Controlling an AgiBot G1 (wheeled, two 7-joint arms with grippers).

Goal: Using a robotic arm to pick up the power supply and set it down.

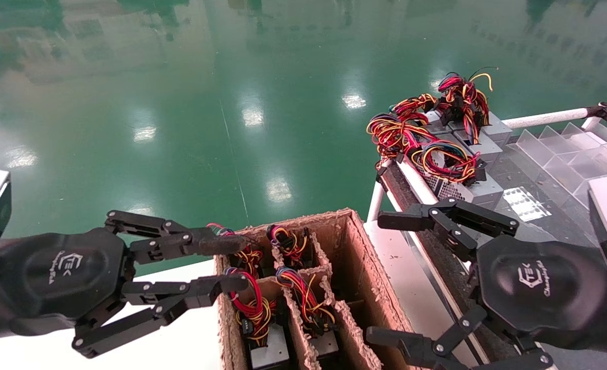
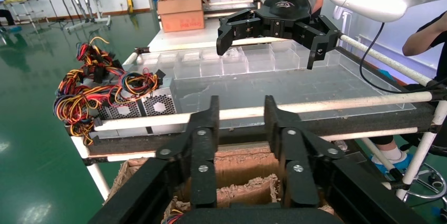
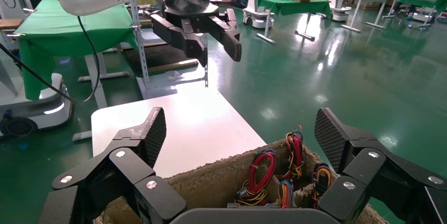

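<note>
Several power supplies stand in a divided cardboard box (image 1: 356, 241), each a silver box (image 1: 266, 351) under looped red, yellow and blue wires (image 3: 259, 174). More power supplies (image 1: 469, 191) lie on the rack to the right, their fan grilles (image 2: 138, 107) facing outward. My left gripper (image 1: 234, 262) is partly open and closing at the box's left rim, with nothing between its fingers. My right gripper (image 1: 380, 280) hangs wide open over the box's right edge, holding nothing. The left wrist view looks past the left gripper (image 2: 241, 105) to the rack.
A white table (image 1: 180, 344) carries the box. The rack has white tube rails (image 1: 545, 118) and a clear plastic divider tray (image 1: 575, 149). The green floor lies beyond. In the left wrist view a person (image 2: 427, 39) sits at the rack's far side.
</note>
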